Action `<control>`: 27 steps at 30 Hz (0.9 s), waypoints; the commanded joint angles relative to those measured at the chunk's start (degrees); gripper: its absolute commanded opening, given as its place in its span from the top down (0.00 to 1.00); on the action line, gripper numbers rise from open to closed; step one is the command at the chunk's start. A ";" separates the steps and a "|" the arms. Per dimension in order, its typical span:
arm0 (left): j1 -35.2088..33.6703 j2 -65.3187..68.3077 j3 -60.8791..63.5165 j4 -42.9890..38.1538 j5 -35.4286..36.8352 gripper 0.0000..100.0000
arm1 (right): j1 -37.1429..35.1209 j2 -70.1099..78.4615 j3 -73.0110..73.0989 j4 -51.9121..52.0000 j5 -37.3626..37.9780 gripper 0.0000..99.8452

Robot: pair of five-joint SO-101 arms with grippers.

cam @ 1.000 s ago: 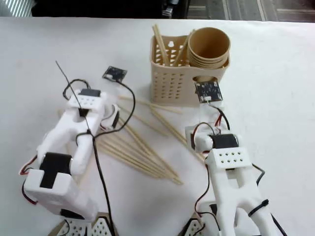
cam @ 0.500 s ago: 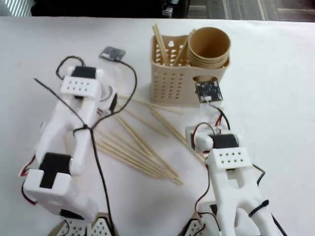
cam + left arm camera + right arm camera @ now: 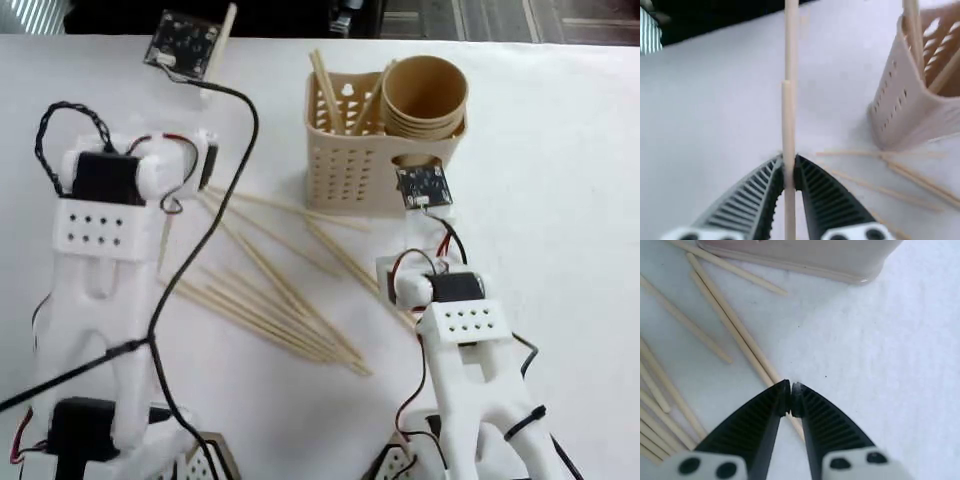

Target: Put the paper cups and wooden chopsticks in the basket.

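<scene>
Left hand (image 3: pixel 788 167) clamped tight on chopsticks (image 3: pixel 790 100), well apart from basket (image 3: pixel 905 115); sticks best carried above its rim, tips lowered inside, then released.

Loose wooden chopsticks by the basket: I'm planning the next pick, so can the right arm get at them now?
Probably yes. The right claw hangs shut and empty above the thin wooden chopsticks on the white table, with nothing between; it must open first.

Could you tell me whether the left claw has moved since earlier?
Yes. The left claw, gripping a chopstick, rose from the loose pile to beside the basket.
</scene>
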 commanded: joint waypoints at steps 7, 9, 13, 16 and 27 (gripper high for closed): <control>9.10 -4.53 -2.73 -25.32 -0.09 0.98 | 0.57 -1.63 -0.35 -0.75 -0.09 0.98; 10.86 -4.26 -2.73 -30.95 -0.18 0.98 | 0.57 -1.63 -0.35 -0.75 -0.09 0.98; 13.67 -4.18 -2.73 -40.09 -0.26 0.98 | 0.57 -1.63 -0.35 -0.75 -0.09 0.98; 15.34 -4.18 -2.73 -47.03 -0.09 0.98 | 0.48 -1.63 -0.35 -0.75 -0.09 0.98; 22.46 -3.30 -2.11 -55.21 0.09 0.98 | 0.48 -1.63 -0.35 -0.75 -0.09 0.98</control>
